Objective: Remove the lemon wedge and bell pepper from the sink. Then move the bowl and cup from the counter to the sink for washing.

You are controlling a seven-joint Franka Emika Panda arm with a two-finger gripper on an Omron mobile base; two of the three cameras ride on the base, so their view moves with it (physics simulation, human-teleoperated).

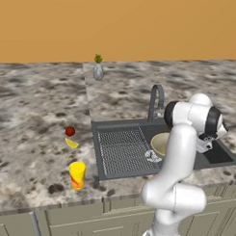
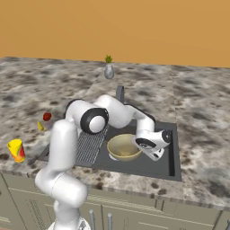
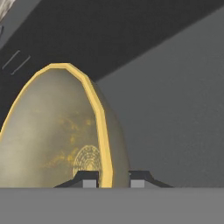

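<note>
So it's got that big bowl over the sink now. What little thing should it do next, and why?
Probably lower the bowl a touch and let go. The hand is shut on the bowl's rim, one finger on each side, and the bowl sits inside the sink basin already. The bell pepper and lemon wedge lie on the counter, and the cup still stands there, waiting for its turn.

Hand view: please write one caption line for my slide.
Gripper shut on the bowl's rim, over the dark sink.
</note>
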